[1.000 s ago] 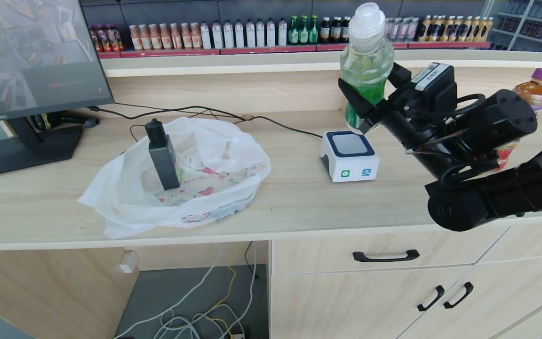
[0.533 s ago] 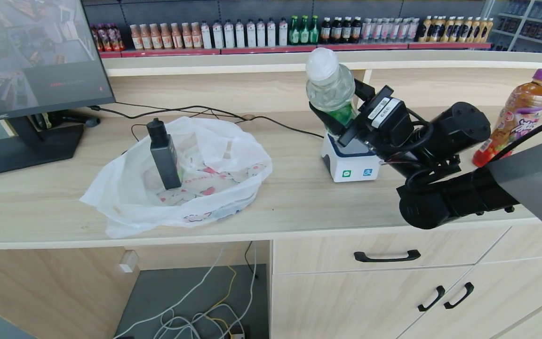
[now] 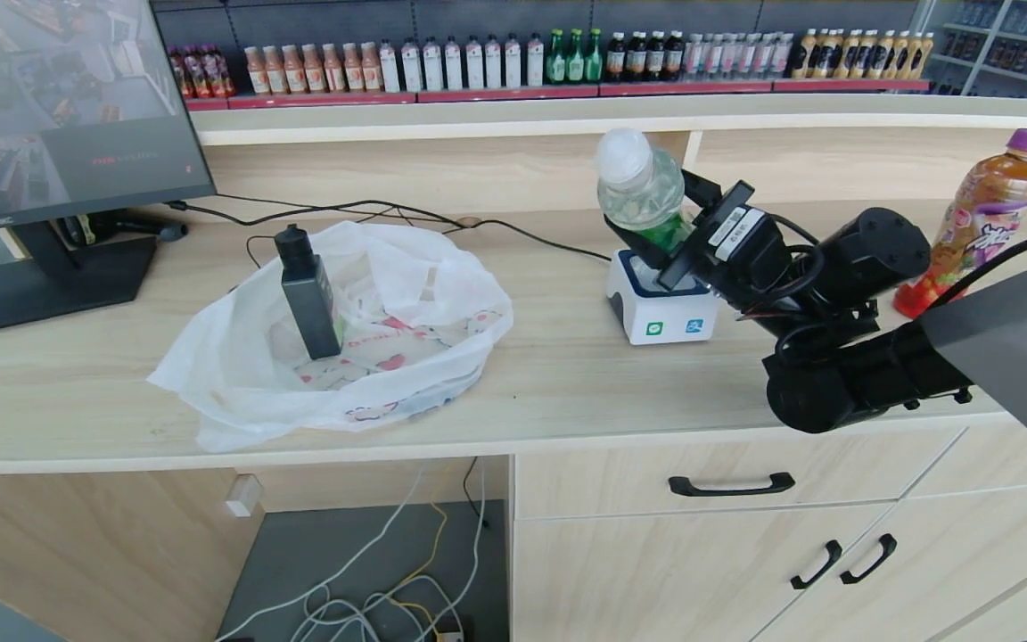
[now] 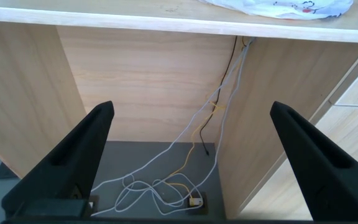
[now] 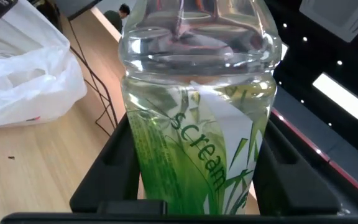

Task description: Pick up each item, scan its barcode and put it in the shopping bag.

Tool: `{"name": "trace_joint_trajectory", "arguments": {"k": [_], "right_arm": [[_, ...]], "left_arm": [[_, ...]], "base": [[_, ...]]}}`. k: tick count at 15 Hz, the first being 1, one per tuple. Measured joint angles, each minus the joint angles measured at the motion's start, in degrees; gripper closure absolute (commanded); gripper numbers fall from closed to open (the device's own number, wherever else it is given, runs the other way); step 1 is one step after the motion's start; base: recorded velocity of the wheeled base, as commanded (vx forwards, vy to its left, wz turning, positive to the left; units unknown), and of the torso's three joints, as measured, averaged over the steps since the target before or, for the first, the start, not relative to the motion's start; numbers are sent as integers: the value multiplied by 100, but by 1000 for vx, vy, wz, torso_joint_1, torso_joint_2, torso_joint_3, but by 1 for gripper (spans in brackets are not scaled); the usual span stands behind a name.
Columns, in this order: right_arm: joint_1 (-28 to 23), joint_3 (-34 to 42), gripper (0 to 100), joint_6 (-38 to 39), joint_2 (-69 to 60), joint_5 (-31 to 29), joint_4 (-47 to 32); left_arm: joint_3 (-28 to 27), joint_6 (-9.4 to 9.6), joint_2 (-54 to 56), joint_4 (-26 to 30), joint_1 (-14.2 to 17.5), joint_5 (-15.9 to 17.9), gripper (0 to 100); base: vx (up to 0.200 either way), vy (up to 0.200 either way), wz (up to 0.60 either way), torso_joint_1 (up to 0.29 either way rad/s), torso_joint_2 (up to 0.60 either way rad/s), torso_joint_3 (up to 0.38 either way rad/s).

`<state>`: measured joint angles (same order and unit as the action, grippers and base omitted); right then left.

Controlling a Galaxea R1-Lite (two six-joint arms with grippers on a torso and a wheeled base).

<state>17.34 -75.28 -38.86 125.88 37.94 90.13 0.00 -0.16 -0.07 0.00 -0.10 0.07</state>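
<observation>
While the right claw (image 3: 656,225) grips the green-labelled bottle (image 3: 641,189) by its lower body, it holds it tilted just above the scanner (image 3: 661,312), presumably to present the label. Left of the scanner the shopping bag (image 3: 406,357) lies open around a black bottle (image 3: 310,294), and the way there looks unobstructed. An orange drink (image 3: 977,223) stands right of the scanner. The left claw (image 4: 191,109) hangs open, higher than the scanner.

The right arm (image 3: 870,259) is black, with round joints, thin looped cables and a white label near its wrist. The left gripper (image 4: 191,143) has black wedge-shaped fingers (image 4: 73,162).
</observation>
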Motion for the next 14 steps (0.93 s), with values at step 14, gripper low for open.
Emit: {"name": "trace_joint_trajectory", "arguments": {"k": [14], "right_arm": [[-50, 41, 100, 20, 20, 27, -21]], "left_arm": [[0, 0, 0, 0, 0, 0, 0]], "base": [[0, 0, 0, 0, 0, 0]]}}
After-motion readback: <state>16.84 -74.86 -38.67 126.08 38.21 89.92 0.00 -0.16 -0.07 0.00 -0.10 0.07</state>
